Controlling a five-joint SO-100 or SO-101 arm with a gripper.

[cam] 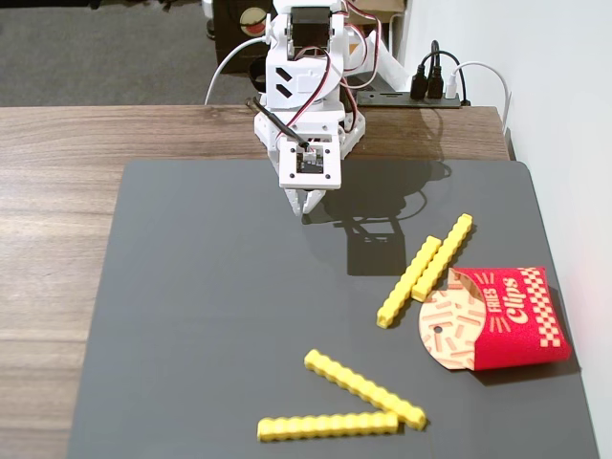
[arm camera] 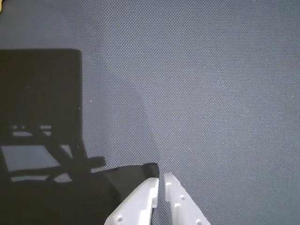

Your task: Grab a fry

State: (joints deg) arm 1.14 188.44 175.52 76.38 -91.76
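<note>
Several yellow fries lie on the dark grey mat. Two lie side by side at the right: one fry and another fry. Two more lie at the front: a slanted fry and a level fry. My white gripper hangs over the mat's back edge, far from all of them. In the wrist view my gripper is shut and empty over bare mat; only a bit of a fry shows at the top left corner.
A red "Fries Clips" carton lies on its side at the right, next to the pair of fries. The wooden table shows at the mat's left and back. A white wall stands at the right. Cables and a power strip sit behind the arm.
</note>
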